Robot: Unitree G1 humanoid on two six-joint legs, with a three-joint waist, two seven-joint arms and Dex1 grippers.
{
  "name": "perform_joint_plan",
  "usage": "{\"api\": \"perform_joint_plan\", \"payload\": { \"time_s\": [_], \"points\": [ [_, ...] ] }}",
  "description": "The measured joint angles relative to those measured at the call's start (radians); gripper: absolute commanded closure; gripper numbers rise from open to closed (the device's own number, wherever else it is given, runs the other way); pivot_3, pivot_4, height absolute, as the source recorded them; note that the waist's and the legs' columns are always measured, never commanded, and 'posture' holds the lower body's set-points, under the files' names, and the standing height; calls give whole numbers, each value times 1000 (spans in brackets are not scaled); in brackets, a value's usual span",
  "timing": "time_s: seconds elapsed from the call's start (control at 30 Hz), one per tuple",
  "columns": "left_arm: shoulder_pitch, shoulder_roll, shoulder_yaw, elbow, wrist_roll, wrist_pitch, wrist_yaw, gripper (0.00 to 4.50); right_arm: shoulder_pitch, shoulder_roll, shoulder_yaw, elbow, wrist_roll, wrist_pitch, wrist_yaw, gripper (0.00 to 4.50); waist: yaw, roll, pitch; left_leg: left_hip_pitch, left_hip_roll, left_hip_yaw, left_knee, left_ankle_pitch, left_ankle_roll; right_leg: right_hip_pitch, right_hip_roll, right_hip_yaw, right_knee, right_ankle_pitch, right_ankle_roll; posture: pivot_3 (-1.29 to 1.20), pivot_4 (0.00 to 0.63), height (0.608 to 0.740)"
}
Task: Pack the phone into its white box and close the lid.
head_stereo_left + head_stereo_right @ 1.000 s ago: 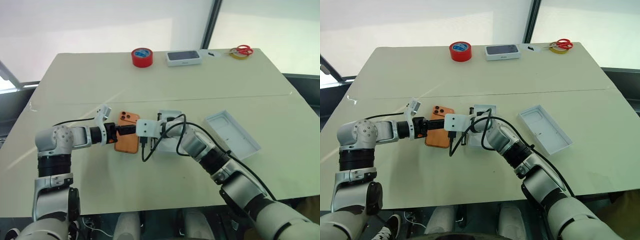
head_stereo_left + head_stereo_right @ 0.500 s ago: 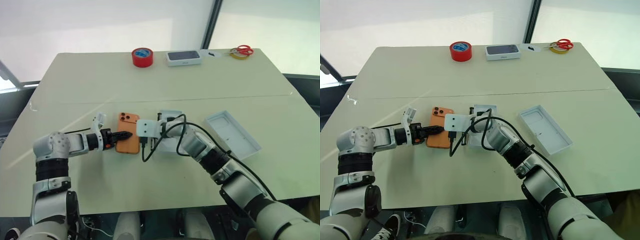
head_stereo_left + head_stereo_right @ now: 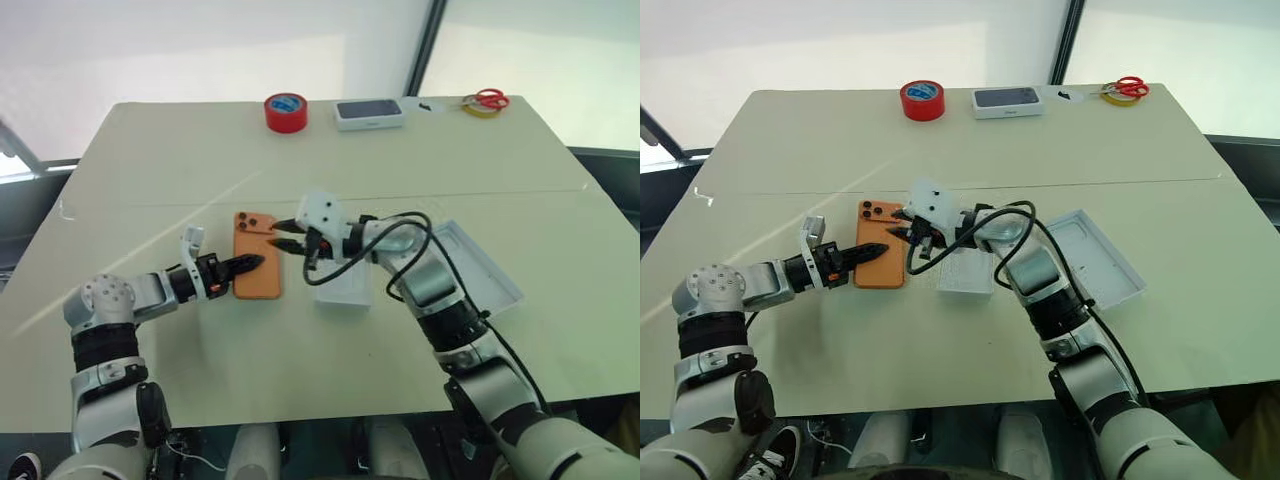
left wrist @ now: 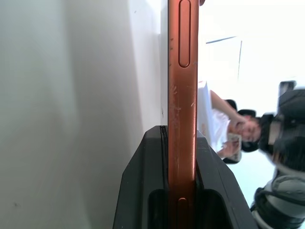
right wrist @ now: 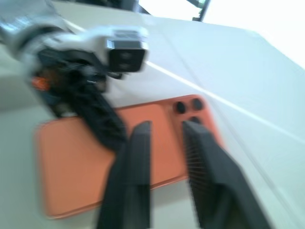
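Now I have the left gripper (image 3: 250,264) pinching the phone (image 3: 257,268) by its long left edge; in the left wrist view the orange edge (image 4: 180,119) sits clamped between the two black fingers (image 4: 143,191). The phone lies back up near the middle of the table (image 3: 150,170), long axis running from the near edge toward the far edge, lenses at the far end. The right gripper (image 3: 285,234) hovers just over the phone's lens end, fingers spread apart with nothing between them.

Key relation: the white box (image 3: 340,285) lies just to the right of the phone, roughly parallel to it, so I judge the coming move to be a short sideways carry to the right. The left arm has the grip; the right is nearer the box. The lid (image 3: 470,265) rests inside up further right, well apart from the phone.

At the far edge: red tape roll (image 3: 285,112), second white box (image 3: 368,114), scissors (image 3: 485,101).
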Motion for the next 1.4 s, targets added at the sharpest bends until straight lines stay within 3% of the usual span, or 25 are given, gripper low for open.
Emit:
{"api": "perform_joint_plan", "payload": {
  "time_s": [0.03,0.17,0.27,0.63,0.73,0.87,0.9,1.07,1.3,1.4],
  "points": [
    [5,-1,3,-8,-1,1,9,4500,27,-50,9,-32,-5,-13,28,1203,0,0,0,0,0,0,0,-1,0,0,0,0,-1,0,0,0,150,740],
    [17,-32,34,-42,-26,31,45,4500,178,-250,31,-179,-19,-88,119,1203,-2,-2,1,-1,0,1,0,-2,0,0,-1,0,-2,0,0,0,150,740],
    [45,-61,40,-94,-46,36,62,4500,279,-334,40,-251,-52,-183,133,1203,-5,-2,2,0,0,1,-1,-1,0,-1,0,0,-2,0,0,0,150,740],
    [38,-66,24,-101,-56,10,84,4500,332,-354,59,-185,-133,-308,75,1203,1,-7,6,-1,1,0,0,-1,-2,0,0,0,-4,0,0,0,150,740],
    [36,-62,21,-96,-56,-2,84,4500,331,-352,59,-174,-132,-311,74,2076,0,-7,6,-1,1,0,0,-1,-2,0,0,0,-3,0,0,0,150,740],
    [36,-62,19,-97,-56,-3,84,4500,328,-343,55,-162,-136,-306,52,4168,0,-7,6,0,1,0,0,-1,-2,0,0,0,-3,0,-1,0,150,740],
    [36,-62,19,-97,-56,-3,84,4500,327,-341,52,-162,-134,-302,49,4489,0,-7,6,0,1,0,0,-1,-2,0,0,0,-3,0,-1,0,150,740],
    [21,-82,27,-96,-56,-9,131,4500,321,-325,50,-164,-128,-261,45,4489,0,-7,6,0,1,-1,0,-1,-2,0,0,0,-3,0,0,0,150,740],
    [-155,-148,93,-84,-102,-2,232,4500,234,-237,122,-137,-189,-217,3,4489,-5,-9,7,0,0,1,0,0,0,1,0,1,-3,0,0,0,150,740],
    [-137,-145,93,-43,-108,0,229,4500,187,-182,145,-73,-239,-214,-41,4489,-9,-9,7,1,0,1,-1,4,-5,0,2,1,-1,0,0,0,150,740]
  ]
}}
